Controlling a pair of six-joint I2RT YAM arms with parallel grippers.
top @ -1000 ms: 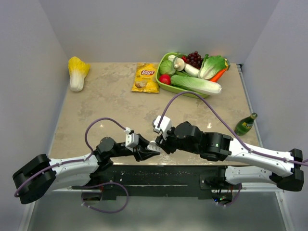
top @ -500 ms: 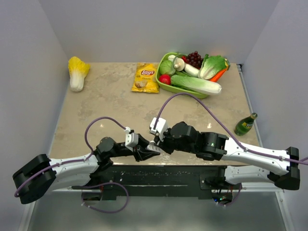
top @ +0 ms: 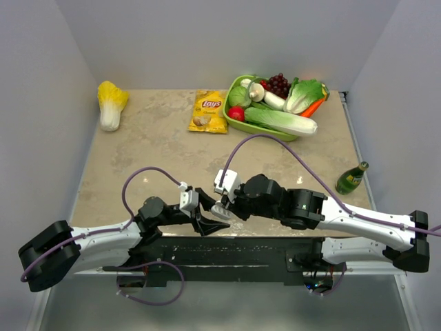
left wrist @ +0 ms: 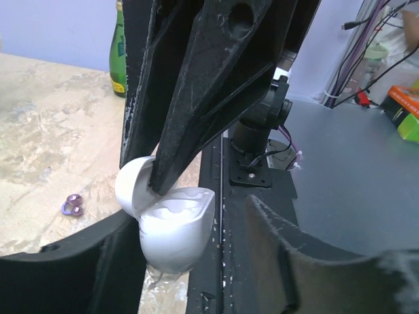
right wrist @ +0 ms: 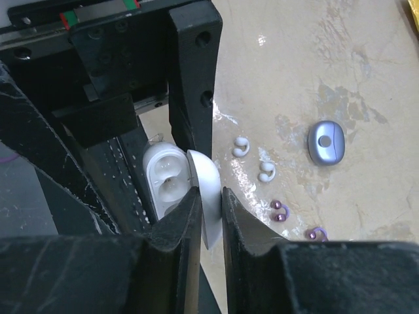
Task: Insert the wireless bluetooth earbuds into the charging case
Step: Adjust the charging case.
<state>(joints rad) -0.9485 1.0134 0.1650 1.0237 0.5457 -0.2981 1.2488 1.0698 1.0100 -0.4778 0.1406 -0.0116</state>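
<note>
Pinching the open lid of the charging case [right wrist: 165, 176] in the nearly closed right gripper [right wrist: 209, 196], flanking its body with the left gripper [left wrist: 190, 219] spread wide and empty, with the wireless bluetooth earbuds [right wrist: 266, 172] lying loose on the table [right wrist: 340, 78] nearby.

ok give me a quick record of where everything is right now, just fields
white charging case: lid open, both wells look empty
right gripper: shut on the case's lid
left gripper: open, case between its jaws
white earbuds: two, loose on the table beside the case
purple earbuds: two, loose on the table, farther out
blue-grey case: closed, on the table
</note>
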